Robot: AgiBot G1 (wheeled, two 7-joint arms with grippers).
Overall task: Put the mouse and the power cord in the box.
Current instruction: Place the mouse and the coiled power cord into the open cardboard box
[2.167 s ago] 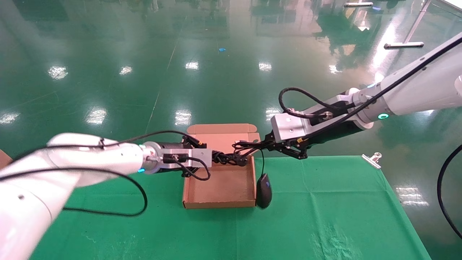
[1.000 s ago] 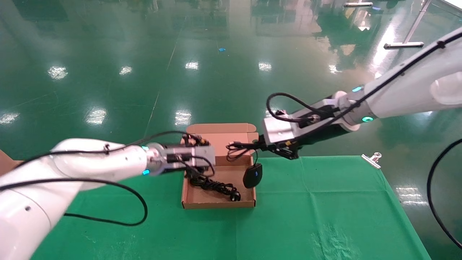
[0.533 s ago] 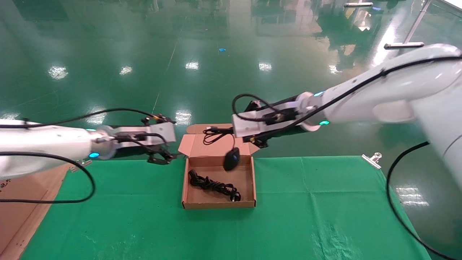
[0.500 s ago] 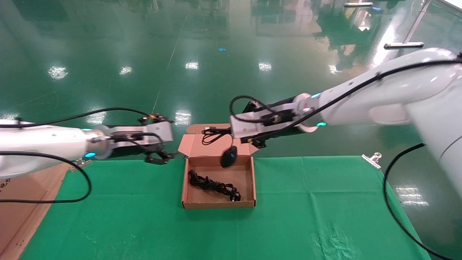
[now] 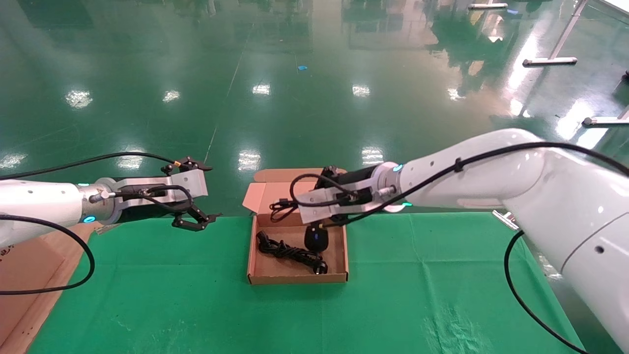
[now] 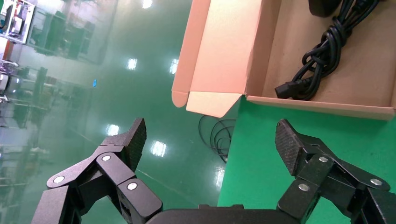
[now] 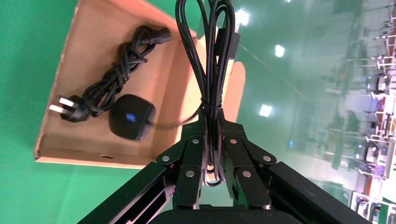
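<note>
Mouse (image 5: 316,237) dangling inside box (image 5: 297,277)

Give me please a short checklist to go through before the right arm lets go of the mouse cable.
1. Power cord lies inside the box: ok.
2. Mouse hangs over the box floor, beside the cord: ok; touching the floor: cannot tell.
3. Right gripper jaws shut on the mouse's bundled cable: ok.
4. Cable bundle within the box walls: ok, it hangs over the box floor.
5. Left gripper clear of the box, jaws open, over the green cloth: ok.
</note>
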